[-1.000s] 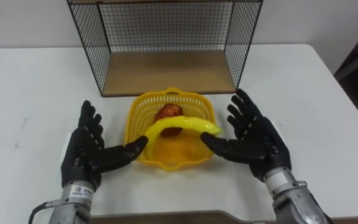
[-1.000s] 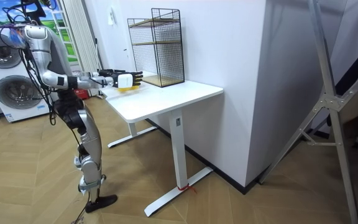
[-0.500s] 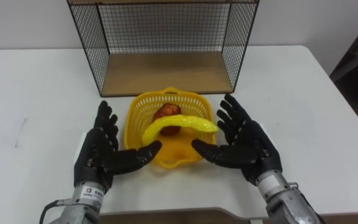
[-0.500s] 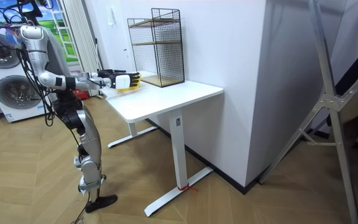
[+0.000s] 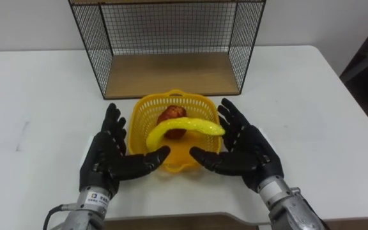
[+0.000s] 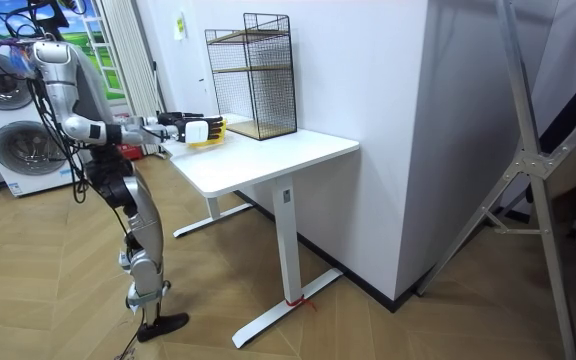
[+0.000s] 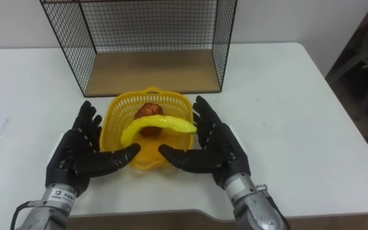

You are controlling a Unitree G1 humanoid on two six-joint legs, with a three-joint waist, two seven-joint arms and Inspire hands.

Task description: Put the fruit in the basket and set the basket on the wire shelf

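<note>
A yellow plastic basket [image 5: 203, 110] [image 7: 174, 103] sits on the white table just in front of the wire shelf [image 5: 171, 70] [image 7: 147, 69]. A yellow banana [image 5: 185, 128] [image 7: 158, 126] lies across it over a red fruit [image 5: 172, 115] [image 7: 147, 114]. My left hand [image 5: 110, 155] [image 7: 78, 150] is open against the basket's left side, thumb over its front edge. My right hand [image 5: 245, 150] [image 7: 216, 147] is open against the right side, thumb likewise over the front. In the room view I stand at the table's end with both hands [image 6: 193, 128] out at the basket.
The wire shelf has a wooden floor board open toward me and mesh walls on both sides. The white table [image 5: 30, 102] spreads left and right of the basket. Its near edge [image 5: 184, 220] runs just below my wrists. Washing machines [image 6: 13, 150] stand behind me.
Both hands have closed in from either side until their fingers and thumbs meet the basket. The basket and fruit have stayed in place.
</note>
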